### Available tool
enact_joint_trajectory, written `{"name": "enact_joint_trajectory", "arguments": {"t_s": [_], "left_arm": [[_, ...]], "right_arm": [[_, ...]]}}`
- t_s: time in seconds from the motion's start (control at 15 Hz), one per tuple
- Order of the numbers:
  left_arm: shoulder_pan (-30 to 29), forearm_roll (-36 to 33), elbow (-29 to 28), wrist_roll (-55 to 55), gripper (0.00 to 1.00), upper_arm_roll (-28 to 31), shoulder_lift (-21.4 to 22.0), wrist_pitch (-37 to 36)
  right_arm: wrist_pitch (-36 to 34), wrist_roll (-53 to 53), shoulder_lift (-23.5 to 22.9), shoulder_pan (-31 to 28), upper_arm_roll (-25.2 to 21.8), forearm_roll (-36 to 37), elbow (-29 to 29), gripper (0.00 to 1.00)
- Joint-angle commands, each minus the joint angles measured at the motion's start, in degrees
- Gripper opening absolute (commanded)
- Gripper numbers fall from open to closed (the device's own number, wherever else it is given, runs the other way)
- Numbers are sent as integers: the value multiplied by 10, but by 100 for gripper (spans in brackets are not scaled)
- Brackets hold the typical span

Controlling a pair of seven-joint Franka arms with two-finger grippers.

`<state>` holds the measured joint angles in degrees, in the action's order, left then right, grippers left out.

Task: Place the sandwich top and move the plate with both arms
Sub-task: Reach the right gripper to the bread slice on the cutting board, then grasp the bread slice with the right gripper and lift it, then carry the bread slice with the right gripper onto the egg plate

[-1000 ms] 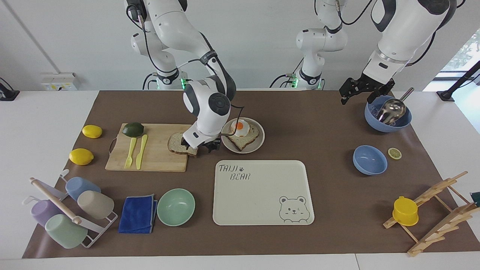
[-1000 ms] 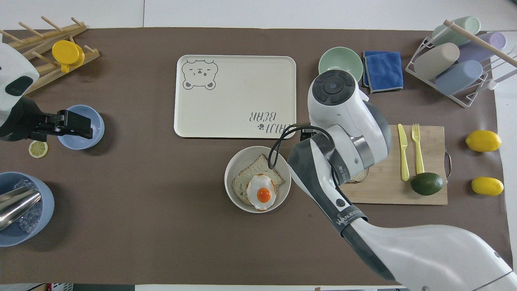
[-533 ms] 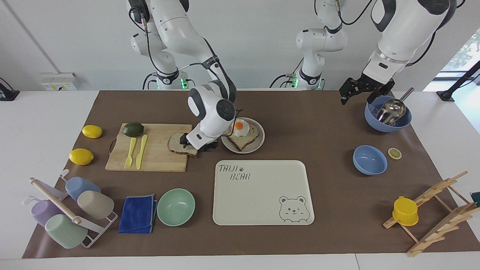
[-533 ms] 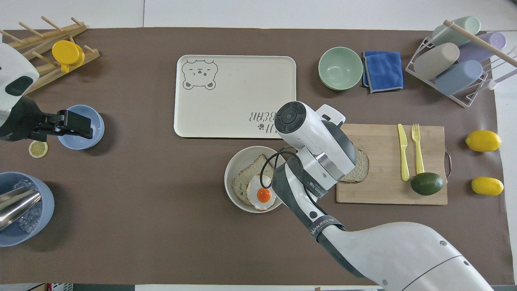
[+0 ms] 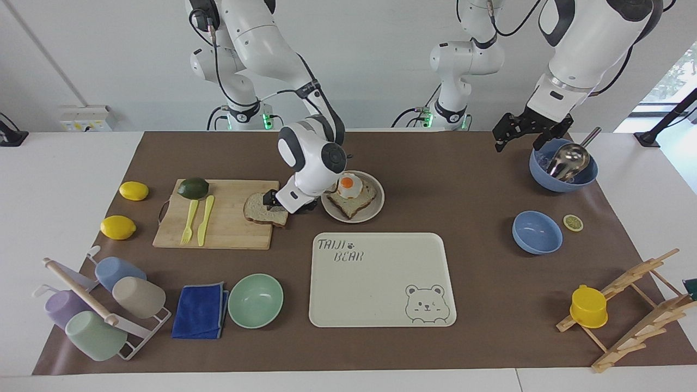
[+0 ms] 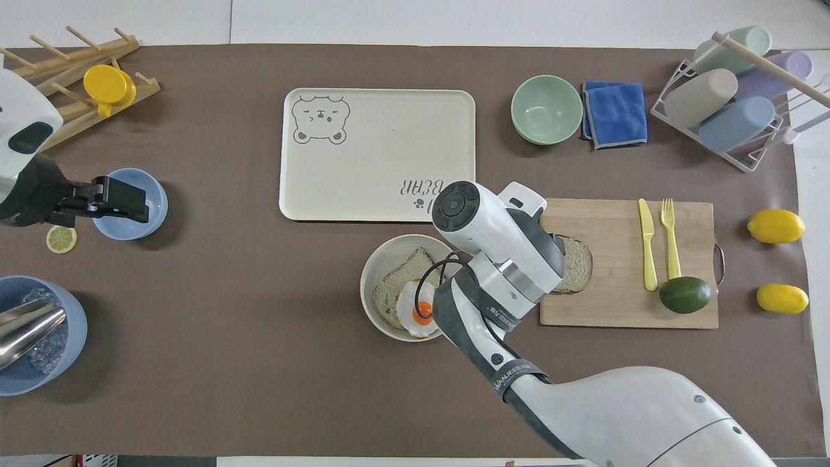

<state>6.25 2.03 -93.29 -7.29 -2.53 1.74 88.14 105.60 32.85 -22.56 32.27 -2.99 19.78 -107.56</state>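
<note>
the right tool (image 5: 287, 202) is down low at the edge of the wooden cutting board (image 5: 228, 226) that lies toward the plate, right against the sandwich top (image 5: 263, 209). the arm's white wrist covers much of the fingers, but this tool is fully open and does not have hold of the bread. the sandwich top (image 6: 576, 264) lies flat on the cutting board (image 6: 622, 305), at the board's edge nearest the plate, with part of it hidden under the wrist in the overhead view.

the plate (image 5: 375, 209) sits on the brown mat just beside the cutting board, toward the left arm's end of the bench, and nearer to the robots than the cream bear-print tray (image 5: 381, 283). it carries a bread slice (image 5: 353, 206) with a fried egg (image 5: 349, 186) on it. in the overhead view the plate (image 6: 376, 285) is partly covered by the right arm.

the left tool (image 5: 524, 130) waits in the air with its fingers spread apart and nothing between them, over the mat beside the small blue bowl.

on the cutting board also lie a yellow fork (image 5: 188, 222), a yellow knife (image 5: 206, 220) and an avocado (image 5: 193, 188).
</note>
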Motion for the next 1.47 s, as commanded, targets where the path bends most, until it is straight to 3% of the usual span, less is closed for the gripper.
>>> {"name": "enact_joint_trajectory", "arguments": {"t_s": [0.0, 0.27, 0.47, 0.67, 1.0, 1.4], "left_arm": [[-9, 7, -17, 5, 100, -4, 17, 4], [-9, 7, -17, 5, 100, -4, 17, 4], [-9, 7, -17, 5, 100, -4, 17, 4], [-9, 7, -17, 5, 100, -4, 17, 4], [-9, 7, -17, 5, 100, -4, 17, 4], [-9, 7, -17, 5, 100, -4, 17, 4]], "right_arm": [[-13, -28, 19, 1, 0, 30, -19, 84], [-14, -34, 25, 10, 1, 49, -33, 50], [-31, -59, 24, 17, 1, 51, -19, 0], [-60, -79, 21, 18, 16, 51, 14, 0], [-167, -83, -10, 24, 96, 50, 149, 0], [-129, -2, -11, 91, 106, -6, 153, 0]]}}
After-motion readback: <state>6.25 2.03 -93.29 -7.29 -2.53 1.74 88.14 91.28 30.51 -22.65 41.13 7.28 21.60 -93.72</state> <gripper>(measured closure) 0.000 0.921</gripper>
